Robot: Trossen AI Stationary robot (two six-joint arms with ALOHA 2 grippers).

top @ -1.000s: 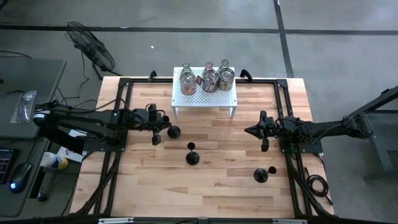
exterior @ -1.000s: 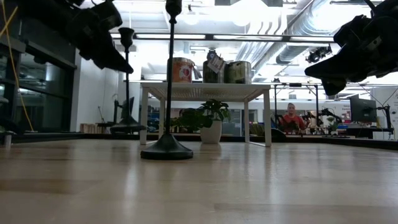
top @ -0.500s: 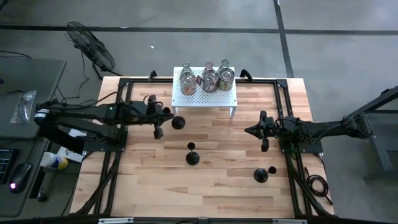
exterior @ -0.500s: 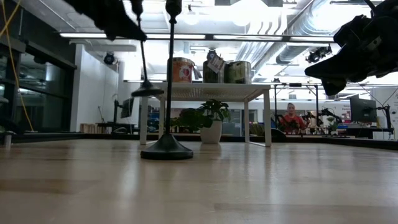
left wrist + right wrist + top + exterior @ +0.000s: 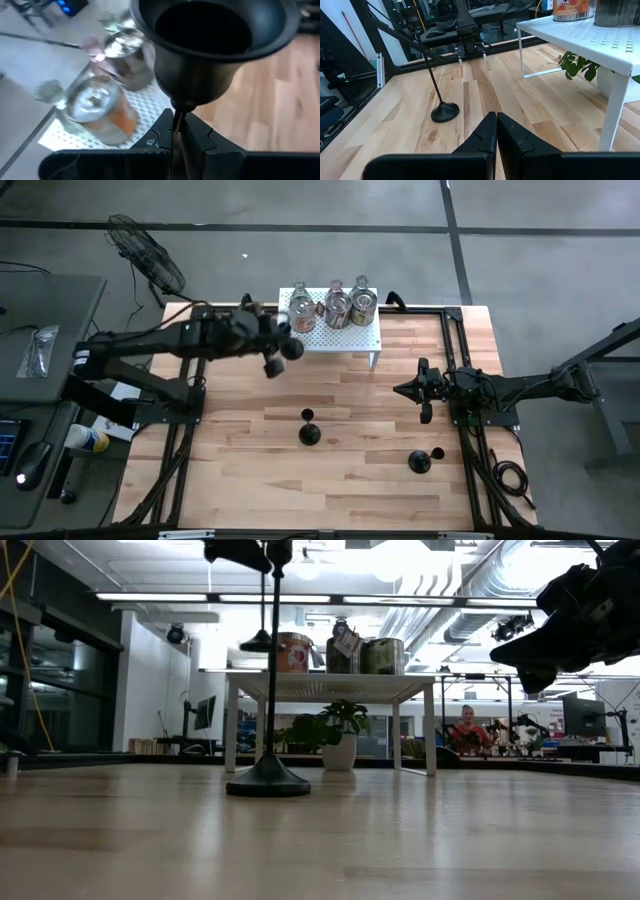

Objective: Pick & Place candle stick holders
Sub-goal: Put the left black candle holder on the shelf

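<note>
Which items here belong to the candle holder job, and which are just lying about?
Job items:
- black holder, carried by the left gripper
- black holders on the table

Lying about:
- tin cans on the white rack
- floor fan
- potted plant
- right gripper, idle

You were in a robotics lab: exposed ceiling ducts (image 5: 520, 580), concrete floor (image 5: 300, 205), workstation desk (image 5: 45, 320) behind the left arm.

- A pale wooden plank table (image 5: 330, 470) carries everything.
- A white perforated metal rack (image 5: 345, 338) stands on its far edge, just beside the left gripper (image 5: 272, 348).
- Two black round-based, thin-stemmed candle stick holders stand on the wood: one (image 5: 310, 430) between both grippers, one (image 5: 420, 461) near the right gripper (image 5: 400, 389).
</note>
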